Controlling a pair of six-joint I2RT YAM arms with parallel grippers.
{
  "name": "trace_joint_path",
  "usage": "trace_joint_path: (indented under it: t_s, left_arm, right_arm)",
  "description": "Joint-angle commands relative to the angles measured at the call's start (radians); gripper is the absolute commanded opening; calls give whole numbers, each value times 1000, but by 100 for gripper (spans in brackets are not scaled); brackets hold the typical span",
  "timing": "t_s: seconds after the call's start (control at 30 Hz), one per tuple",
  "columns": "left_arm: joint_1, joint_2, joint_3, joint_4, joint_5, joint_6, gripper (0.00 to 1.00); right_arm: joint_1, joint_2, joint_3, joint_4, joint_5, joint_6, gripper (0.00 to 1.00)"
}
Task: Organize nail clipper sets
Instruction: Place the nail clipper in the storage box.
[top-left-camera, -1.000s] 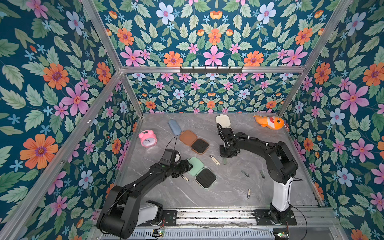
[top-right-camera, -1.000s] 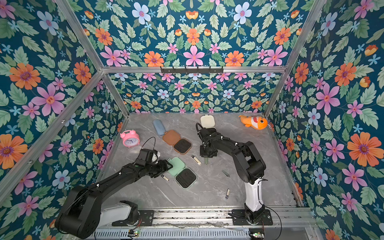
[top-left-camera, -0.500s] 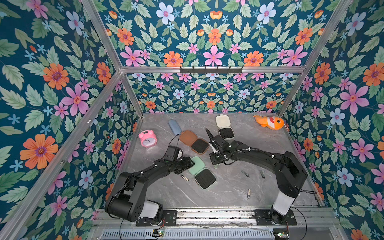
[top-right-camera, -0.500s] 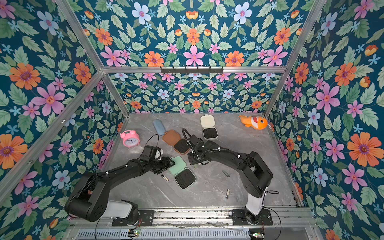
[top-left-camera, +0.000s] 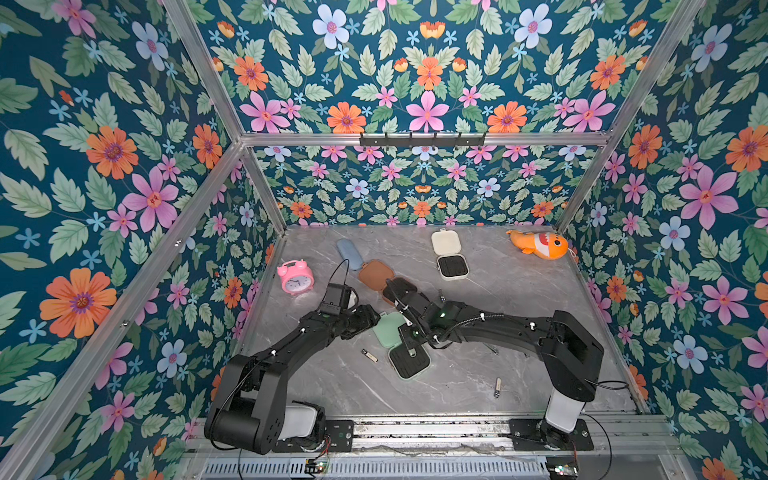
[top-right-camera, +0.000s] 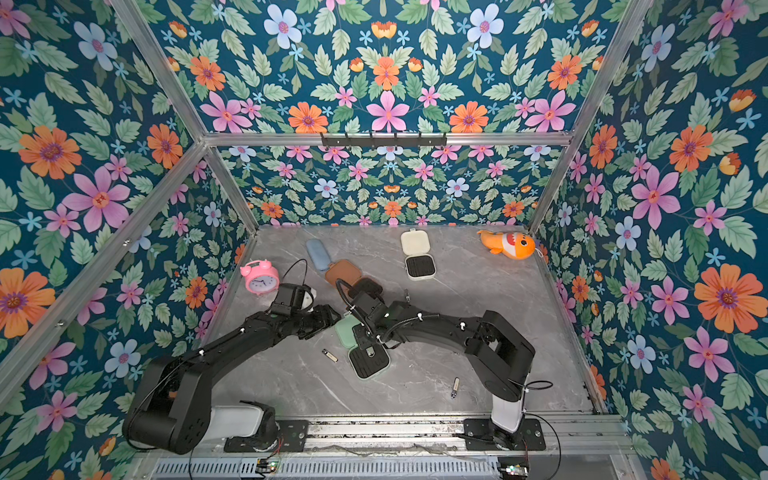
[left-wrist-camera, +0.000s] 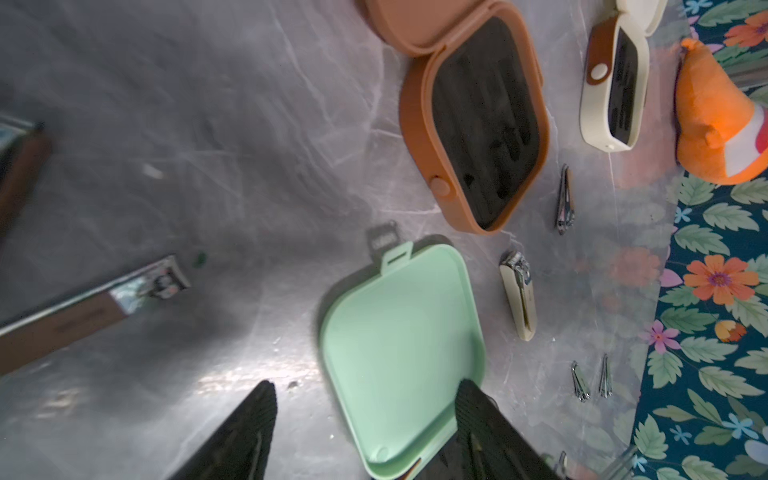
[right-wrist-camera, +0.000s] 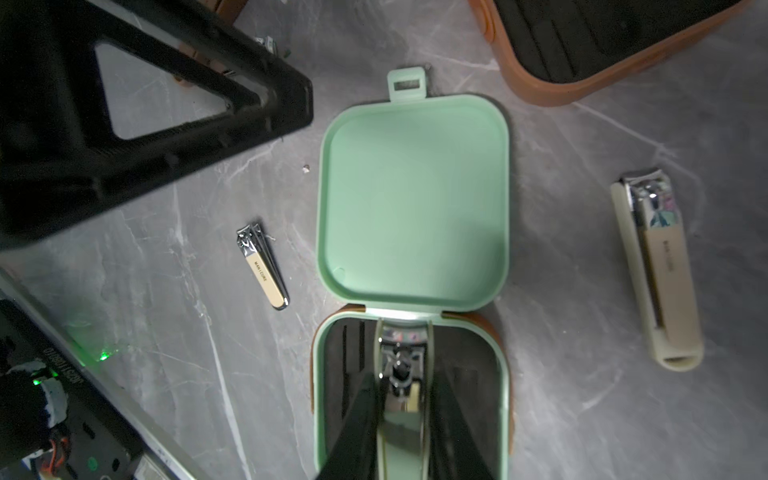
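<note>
The mint green case lies open mid-table in both top views, its lid (top-left-camera: 388, 328) flat and its black-lined base (top-left-camera: 409, 363) nearer the front. My right gripper (right-wrist-camera: 402, 380) is shut on a green clipper (right-wrist-camera: 401, 415) and holds it low over that black insert (right-wrist-camera: 349, 365). At the lid's left edge my left gripper (left-wrist-camera: 365, 388) is open, one finger (left-wrist-camera: 473, 415) over the lid (left-wrist-camera: 399, 340), the other (left-wrist-camera: 257, 415) above bare table. Behind lie the open brown case (top-left-camera: 376, 274) and the open cream case (top-left-camera: 453, 266). A small beige clipper (right-wrist-camera: 262, 266) lies left of the lid, a large cream clipper (right-wrist-camera: 658, 270) on its other side.
A pink alarm clock (top-left-camera: 295, 277) and a blue pouch (top-left-camera: 348, 253) sit at the back left, an orange fish toy (top-left-camera: 540, 245) at the back right. Loose clippers lie at the front (top-left-camera: 497, 387) and by the brown case (left-wrist-camera: 564, 199). Floral walls enclose the table.
My right arm has swung from beside the cream case forward and left to the green case's base, uncovering the cream case's black base. My left gripper has stayed at the green lid.
</note>
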Motion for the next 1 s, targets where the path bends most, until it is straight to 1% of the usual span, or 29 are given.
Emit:
trace_joint_path:
  t_s: [0.0,0.33,0.97]
  left_arm:
    - [34,-7,1,-26,7,41,71]
    - [80,-34,-9,-21,43,53,71]
    - [82,-40,-18,27,81,22,70]
  right_arm:
    - [20,26,18,-16,50,56,10]
    - [48,64,20,-28,62,73,9]
    - [73,79,-10,-35,60,72,10]
